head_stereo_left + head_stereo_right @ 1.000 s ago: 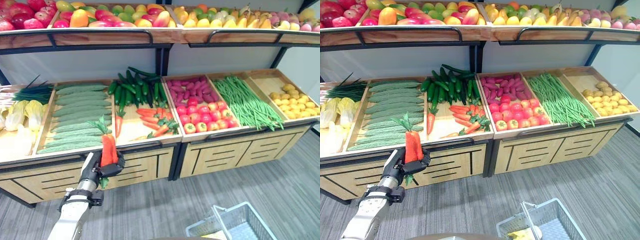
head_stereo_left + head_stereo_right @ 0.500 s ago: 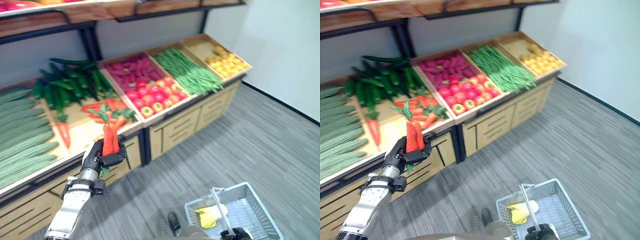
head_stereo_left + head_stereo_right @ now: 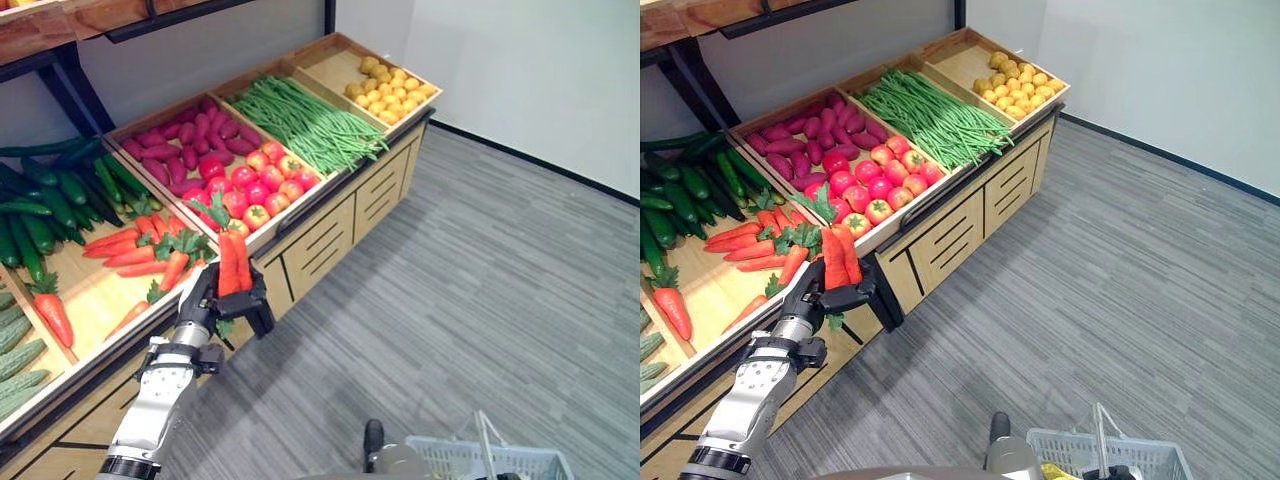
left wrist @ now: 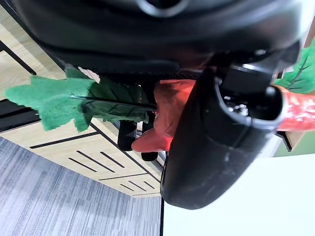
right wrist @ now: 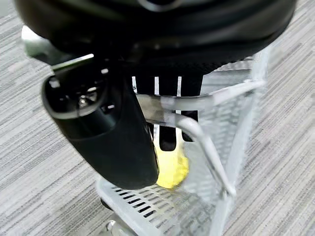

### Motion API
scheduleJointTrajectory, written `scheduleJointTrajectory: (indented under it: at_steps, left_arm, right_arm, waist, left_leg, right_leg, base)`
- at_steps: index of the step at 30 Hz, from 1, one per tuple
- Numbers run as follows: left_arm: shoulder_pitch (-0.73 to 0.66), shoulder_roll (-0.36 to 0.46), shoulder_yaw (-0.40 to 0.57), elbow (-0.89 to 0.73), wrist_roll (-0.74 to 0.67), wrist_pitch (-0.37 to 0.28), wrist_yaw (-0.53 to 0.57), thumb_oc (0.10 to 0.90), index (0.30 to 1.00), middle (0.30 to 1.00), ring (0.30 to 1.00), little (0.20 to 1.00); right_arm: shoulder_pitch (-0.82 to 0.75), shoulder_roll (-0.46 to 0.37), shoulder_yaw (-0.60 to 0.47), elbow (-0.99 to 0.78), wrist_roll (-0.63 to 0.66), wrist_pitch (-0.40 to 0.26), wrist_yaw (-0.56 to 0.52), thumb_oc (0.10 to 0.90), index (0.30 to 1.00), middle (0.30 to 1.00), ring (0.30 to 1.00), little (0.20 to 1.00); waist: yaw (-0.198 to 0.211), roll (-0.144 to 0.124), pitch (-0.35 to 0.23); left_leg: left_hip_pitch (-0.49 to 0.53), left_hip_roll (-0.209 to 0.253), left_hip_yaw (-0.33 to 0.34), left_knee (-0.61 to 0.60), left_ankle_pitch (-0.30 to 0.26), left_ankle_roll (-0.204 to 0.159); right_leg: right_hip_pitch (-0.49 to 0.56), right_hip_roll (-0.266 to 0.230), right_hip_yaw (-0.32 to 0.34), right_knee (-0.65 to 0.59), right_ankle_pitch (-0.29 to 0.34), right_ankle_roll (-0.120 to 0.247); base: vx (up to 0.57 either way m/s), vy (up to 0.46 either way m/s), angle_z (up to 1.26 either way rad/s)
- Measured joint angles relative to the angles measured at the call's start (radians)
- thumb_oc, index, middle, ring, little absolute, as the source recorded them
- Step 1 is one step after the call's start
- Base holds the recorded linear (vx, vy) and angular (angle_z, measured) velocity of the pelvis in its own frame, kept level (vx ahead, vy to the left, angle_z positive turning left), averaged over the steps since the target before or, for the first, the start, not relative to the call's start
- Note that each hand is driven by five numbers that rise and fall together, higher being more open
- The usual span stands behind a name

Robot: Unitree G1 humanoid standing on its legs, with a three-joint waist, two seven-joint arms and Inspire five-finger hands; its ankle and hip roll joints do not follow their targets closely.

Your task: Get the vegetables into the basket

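My left hand (image 3: 203,308) is shut on two orange carrots (image 3: 232,266) with green leaves, held upright just in front of the stand's wooden edge. The left wrist view shows the carrots (image 4: 170,115) and a leaf (image 4: 59,101) clamped between the thumb and curled fingers. Low at the right, the pale plastic basket (image 3: 525,464) hangs over the grey floor. My right hand (image 5: 106,140) is curled round its plastic handle (image 5: 199,103). A yellow item (image 5: 172,169) lies inside the basket.
The wooden stand (image 3: 330,225) runs along the left. Its crates hold loose carrots (image 3: 130,250), cucumbers (image 3: 40,215), red tomatoes (image 3: 255,185), purple-red tubers (image 3: 180,140), green beans (image 3: 305,125) and yellow fruit (image 3: 390,85). Grey floor (image 3: 480,300) stretches right to a white wall (image 3: 540,80).
The whole picture has swung right, so the camera has moved. My left hand keeps the carrots raised in the same grip. The basket now shows at the bottom edge.
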Motion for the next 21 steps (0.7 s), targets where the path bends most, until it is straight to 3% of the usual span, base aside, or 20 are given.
scheduleJointTrajectory:
  at_steps: [7,10,11,12,13,14,15,16,18,19,20,21]
  left_arm:
    - [0.01,-0.005,-0.013,0.0,-0.001,0.0,0.011,0.4,0.3,0.3,0.3,0.3]
    - [0.01,-0.006,-0.023,-0.001,-0.017,0.0,0.014,0.4,0.3,0.3,0.3,0.3]
    - [0.003,-0.001,-0.023,-0.001,-0.018,0.0,0.016,0.4,0.3,0.3,0.3,0.3]
    - [0.001,0.001,-0.03,0.002,-0.018,-0.001,0.017,0.4,0.3,0.3,0.3,0.3]
    - [0.004,0.001,-0.041,0.004,-0.018,0.0,0.017,0.4,0.3,0.3,0.3,0.3]
    - [0.002,-0.001,-0.047,0.0,-0.018,-0.001,0.017,0.4,0.3,0.3,0.3,0.3]
    - [-0.018,-0.008,-0.049,-0.007,-0.018,-0.006,0.019,0.4,0.3,0.3,0.3,0.3]
    - [-0.016,-0.006,-0.051,-0.015,-0.024,-0.008,0.033,0.4,0.3,0.3,0.3,0.3]
    - [-0.013,-0.008,-0.056,-0.004,-0.025,-0.004,0.039,0.4,0.3,0.3,0.3,0.3]
    - [-0.022,-0.013,-0.067,0.003,-0.025,-0.006,0.037,0.4,0.3,0.3,0.3,0.3]
    - [-0.025,-0.033,-0.064,0.0,-0.026,-0.01,0.039,0.4,0.3,0.3,0.3,0.3]
    - [-0.023,-0.03,-0.065,-0.007,-0.027,-0.022,0.04,0.4,0.3,0.3,0.3,0.3]
  right_arm:
    - [0.002,-0.017,-0.001,-0.001,0.006,-0.005,-0.011,0.4,0.3,0.3,0.3,0.3]
    - [-0.011,-0.014,0.0,-0.017,0.006,-0.017,-0.006,0.4,0.3,0.3,0.3,0.3]
    - [-0.026,0.0,-0.001,-0.013,0.007,-0.026,-0.005,0.4,0.3,0.3,0.3,0.3]
    - [-0.036,0.006,0.0,0.005,0.007,-0.029,-0.006,0.4,0.3,0.3,0.3,0.3]
    - [-0.038,-0.002,0.0,0.01,0.007,-0.03,-0.01,0.4,0.3,0.3,0.3,0.3]
    - [-0.044,-0.006,0.0,0.014,0.007,-0.032,-0.009,0.4,0.3,0.3,0.3,0.3]
    - [-0.077,-0.007,0.016,0.044,0.007,-0.042,-0.01,0.4,0.3,0.3,0.3,0.3]
    - [-0.107,-0.012,0.042,0.047,0.007,-0.037,-0.008,0.4,0.3,0.3,0.3,0.3]
    - [-0.116,-0.013,0.038,0.042,0.007,-0.044,-0.011,0.4,0.3,0.3,0.3,0.3]
    - [-0.118,-0.007,0.041,0.046,0.007,-0.044,-0.012,0.4,0.3,0.3,0.3,0.3]
    - [-0.126,-0.019,0.039,0.045,0.007,-0.044,-0.011,0.4,0.3,0.3,0.3,0.3]
    - [-0.121,-0.025,0.042,0.031,0.007,-0.043,-0.015,0.4,0.3,0.3,0.3,0.3]
  waist:
    - [-0.009,0.042,-0.032]
    - [-0.001,0.035,-0.026]
    - [0.021,-0.005,-0.007]
    - [0.054,-0.046,0.016]
    - [0.063,-0.042,0.015]
    - [0.069,-0.051,0.023]
    - [0.082,-0.081,0.04]
    - [0.123,-0.11,0.05]
    - [0.101,-0.121,0.057]
    - [0.104,-0.119,0.059]
    - [0.127,-0.075,0.076]
    - [0.133,-0.06,0.083]
  left_leg:
    - [-0.041,0.005,-0.002,0.006,0.001,0.0]
    - [-0.086,0.028,-0.026,0.08,-0.002,-0.002]
    - [-0.155,0.051,-0.066,0.229,-0.003,-0.003]
    - [-0.28,0.117,-0.138,0.496,-0.014,-0.028]
    - [-0.301,0.145,-0.139,0.539,-0.016,-0.035]
    - [-0.348,0.146,-0.214,0.597,0.001,-0.035]
    - [-0.437,0.094,-0.401,0.687,-0.003,-0.012]
    - [-0.442,0.054,-0.477,0.529,-0.044,-0.024]
    - [-0.444,0.079,-0.431,0.407,-0.023,-0.036]
    - [-0.409,0.075,-0.411,0.159,0.024,-0.051]
    - [-0.424,0.125,-0.432,0.108,0.04,-0.046]
    - [-0.438,0.141,-0.494,0.086,0.058,-0.092]
  right_leg:
    - [-0.039,0.006,0.001,0.0,0.0,-0.001]
    - [-0.062,0.014,0.005,0.011,-0.012,-0.011]
    - [-0.078,0.01,0.033,0.033,-0.032,-0.033]
    - [-0.089,0.017,0.059,0.064,-0.062,-0.064]
    - [-0.087,0.036,0.057,0.061,-0.07,-0.076]
    - [-0.094,0.059,0.067,0.072,-0.07,-0.088]
    - [-0.118,0.053,0.101,0.082,-0.065,-0.092]
    - [-0.134,0.056,0.162,0.062,-0.072,-0.098]
    - [-0.114,0.07,0.163,0.032,-0.073,-0.097]
    - [-0.074,0.089,0.173,-0.046,-0.102,-0.054]
    - [-0.084,0.133,0.175,0.024,-0.099,-0.074]
    - [-0.097,0.145,0.181,0.159,-0.168,-0.123]
  base:
    - [0.04,-0.103,0.0]
    - [0.01,-0.26,0.0]
    - [0.0,-0.272,-0.05]
    - [0.02,-0.098,-0.12]
    - [0.06,-0.092,-0.05]
    - [0.07,-0.002,-0.06]
    - [0.19,0.056,-0.62]
    - [0.24,0.119,-0.69]
    - [0.25,0.158,-0.39]
    - [0.18,0.149,-0.44]
    - [0.18,0.132,-0.6]
    - [0.18,0.108,-0.47]
